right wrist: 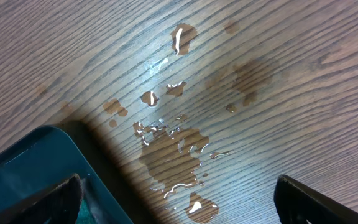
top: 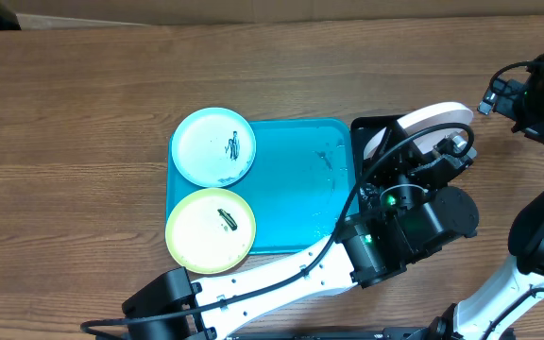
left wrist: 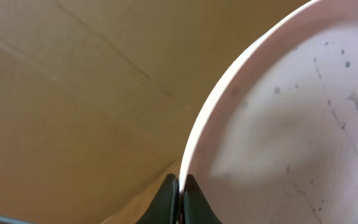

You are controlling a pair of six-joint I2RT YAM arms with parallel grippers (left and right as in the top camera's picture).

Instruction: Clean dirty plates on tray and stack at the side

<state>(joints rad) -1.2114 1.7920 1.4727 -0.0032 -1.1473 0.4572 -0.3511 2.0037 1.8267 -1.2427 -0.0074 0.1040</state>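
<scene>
Step in hand: cleaning of the first plate, by the look of it, with two more waiting.
Left pincer [left wrist: 180, 196]: pinched narrow on the rim of the white plate [top: 430, 118], gripping it tilted on edge.
White plate: lifted off the tray [top: 291, 189], just right of it, above the black tray [top: 368, 127]; face wet in the wrist view, with grey flecks and a faint streak.
Right pincer [right wrist: 178, 186]: spread wide, nothing between the tips, over bare table [top: 83, 94] at the far right, above a puddle [right wrist: 173, 155].
Blue plate [top: 212, 146]: flat on the tray's far left corner, dark scribble on it.
Yellow-green plate [top: 210, 229]: flat on the near left corner, just beside the blue one, smeared too.
Progress: early; nothing stacked at the side.
Next move: probably a last wipe of the white face if the flecks are dirt, then a flat, gentle set-down on the table beside the tray as base of the stack; firm grip needed, since a wet rim may slip.
</scene>
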